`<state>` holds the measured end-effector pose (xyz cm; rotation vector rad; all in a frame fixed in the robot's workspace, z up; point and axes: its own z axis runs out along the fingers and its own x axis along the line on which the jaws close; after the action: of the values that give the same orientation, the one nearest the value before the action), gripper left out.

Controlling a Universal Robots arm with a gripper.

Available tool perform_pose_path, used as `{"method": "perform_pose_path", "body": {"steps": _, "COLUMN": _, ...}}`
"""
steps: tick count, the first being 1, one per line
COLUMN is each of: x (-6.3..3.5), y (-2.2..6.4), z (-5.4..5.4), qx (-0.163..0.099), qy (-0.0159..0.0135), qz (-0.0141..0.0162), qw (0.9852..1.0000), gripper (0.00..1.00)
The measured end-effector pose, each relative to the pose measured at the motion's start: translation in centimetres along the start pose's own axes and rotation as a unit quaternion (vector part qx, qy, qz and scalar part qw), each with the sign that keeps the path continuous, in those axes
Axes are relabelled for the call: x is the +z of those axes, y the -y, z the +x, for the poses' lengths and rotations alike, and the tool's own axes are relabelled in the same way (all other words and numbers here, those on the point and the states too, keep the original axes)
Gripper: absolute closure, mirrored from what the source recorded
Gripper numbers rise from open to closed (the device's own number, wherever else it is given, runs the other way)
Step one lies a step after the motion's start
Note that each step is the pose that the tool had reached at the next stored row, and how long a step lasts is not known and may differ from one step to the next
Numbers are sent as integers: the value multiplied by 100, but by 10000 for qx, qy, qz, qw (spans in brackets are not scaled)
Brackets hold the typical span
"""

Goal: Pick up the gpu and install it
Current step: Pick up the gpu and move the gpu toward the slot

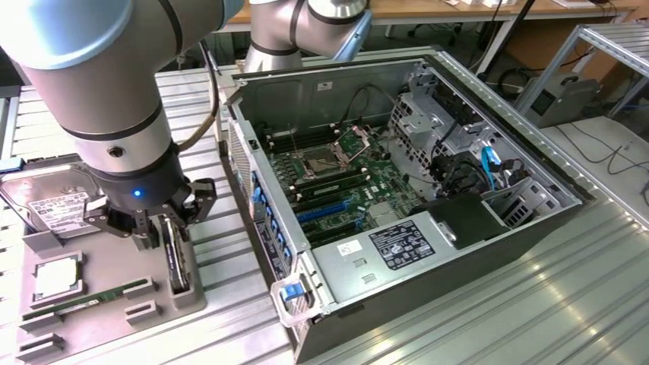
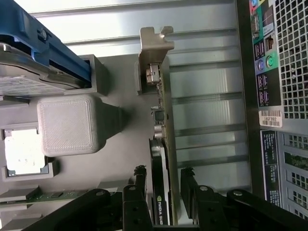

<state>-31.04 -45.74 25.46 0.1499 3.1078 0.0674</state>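
Claw (image 2: 163,172) straddles upright GPU (image 2: 161,139), silver bracket (image 2: 156,48) ahead of fingertips; can't tell if pinching; I'd want pads square on both faces, centred, no tilt.

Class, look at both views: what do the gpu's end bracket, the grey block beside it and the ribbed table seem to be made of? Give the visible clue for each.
The gpu's end bracket: likely sheet metal, dull silver, thin with a bent tab. Grey block: probably printed plastic, matte, fine layered texture. Table: apparently aluminium, brushed silver slats with soft reflections.
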Motion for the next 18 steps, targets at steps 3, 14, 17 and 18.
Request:
{"method": "perform_pose_path", "body": {"steps": 3, "x": 18, "y": 0, "z": 0, "qx": 1, "qy": 0, "qz": 0, "qw": 10000, "gripper": 58}}
{"method": "perform_pose_path", "body": {"steps": 14, "x": 70, "y": -7, "z": 16, "qx": 1, "qy": 0, "qz": 1, "qw": 10000, "gripper": 58}}
{"method": "perform_pose_path", "body": {"steps": 17, "x": 92, "y": -9, "z": 18, "qx": 2, "qy": 0, "qz": 0, "qw": 10000, "gripper": 58}}
{"method": "perform_pose_path", "body": {"steps": 18, "x": 102, "y": -10, "z": 19, "qx": 5, "qy": 0, "qz": 0, "qw": 10000, "gripper": 58}}
